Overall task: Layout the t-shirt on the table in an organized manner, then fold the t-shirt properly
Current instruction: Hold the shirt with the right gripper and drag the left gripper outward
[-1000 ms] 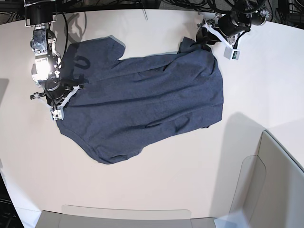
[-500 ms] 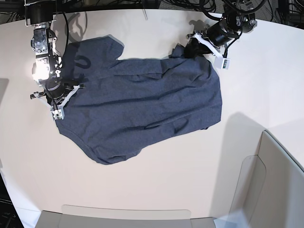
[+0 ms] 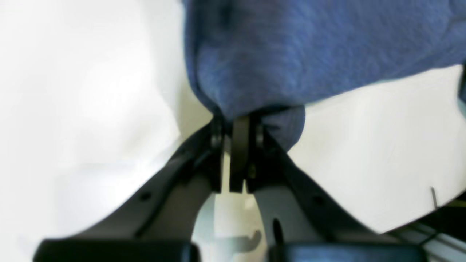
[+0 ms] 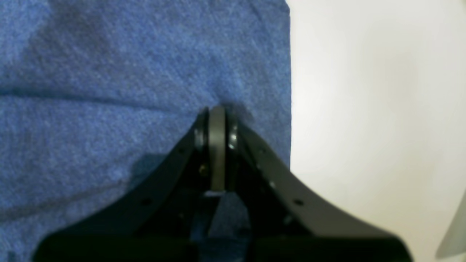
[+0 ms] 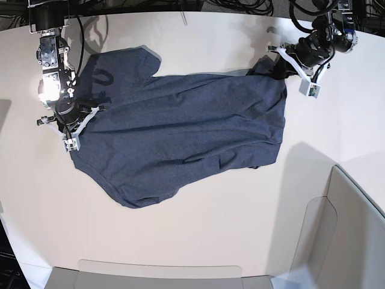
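nearest the base camera, at six o'clock, a pale translucent panel (image 5: 159, 269) lines the table's curved edge, and a second upright panel (image 5: 355, 223) stands at four o'clock; between them and the cloth the off-white table (image 5: 198, 235) lies bare and wide. the t-shirt (image 5: 180, 132) sprawls across the middle, plain navy-grey side up, wrinkled, its lower rounded hem at seven o'clock and a sleeve lobe at eleven o'clock; no lettering shows. bare tabletop rings the shirt on every side, broadest toward three and six o'clock, narrower at nine o'clock. at nine o'clock the right gripper (image 5: 70, 123) sits on the shirt's edge with its jaws pressed together; the right wrist view shows the gripper (image 4: 217, 116) tips sunk into the blue fabric (image 4: 127, 72) just beside a straight cloth edge, with white table (image 4: 378, 109) to the side, though whether a fold lies between the tips is hard to make out. at one o'clock the left gripper (image 5: 278, 65) pinches a bunched corner, which rises into a small dark peak; the left wrist view, blurred, shows the gripper (image 3: 238, 127) closed to a thin gap with a fold of the shirt (image 3: 309, 51) caught in it and hanging above the table (image 3: 378, 145). cables (image 5: 240, 7) crowd the far edge at twelve o'clock, cut off by the frame.
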You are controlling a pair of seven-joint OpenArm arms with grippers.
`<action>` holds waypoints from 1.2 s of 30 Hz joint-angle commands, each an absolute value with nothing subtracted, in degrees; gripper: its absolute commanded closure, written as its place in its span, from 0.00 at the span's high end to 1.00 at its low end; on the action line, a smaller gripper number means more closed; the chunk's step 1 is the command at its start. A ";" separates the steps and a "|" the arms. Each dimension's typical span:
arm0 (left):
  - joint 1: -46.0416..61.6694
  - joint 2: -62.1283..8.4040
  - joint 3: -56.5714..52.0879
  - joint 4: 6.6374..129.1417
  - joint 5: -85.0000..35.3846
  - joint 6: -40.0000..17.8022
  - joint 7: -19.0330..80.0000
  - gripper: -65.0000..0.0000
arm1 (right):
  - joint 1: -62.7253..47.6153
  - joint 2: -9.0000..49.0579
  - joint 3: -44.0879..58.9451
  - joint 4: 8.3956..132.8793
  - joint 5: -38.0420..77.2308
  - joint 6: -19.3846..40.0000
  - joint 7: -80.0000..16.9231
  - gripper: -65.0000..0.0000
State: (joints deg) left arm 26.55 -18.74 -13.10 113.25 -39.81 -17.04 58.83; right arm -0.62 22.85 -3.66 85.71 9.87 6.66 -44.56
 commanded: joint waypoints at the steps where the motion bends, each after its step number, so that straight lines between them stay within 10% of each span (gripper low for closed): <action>1: 26.77 -20.09 -13.23 115.56 -40.48 -17.27 57.98 0.00 | -1.71 23.60 -3.56 84.97 9.45 7.08 -51.30 0.00; 18: 26.51 -21.23 3.38 118.99 22.11 -16.22 39.52 0.00 | -1.63 25.54 -3.47 84.97 9.45 7.08 -51.30 0.00; 30: 24.57 -19.91 8.84 118.90 59.82 14.02 18.59 0.00 | -1.63 25.45 -3.56 84.97 9.45 7.08 -51.30 0.00; 36: 32.92 -18.51 13.05 113.89 59.56 16.40 18.33 0.00 | -2.51 25.54 -3.56 84.88 9.45 7.08 -51.30 0.00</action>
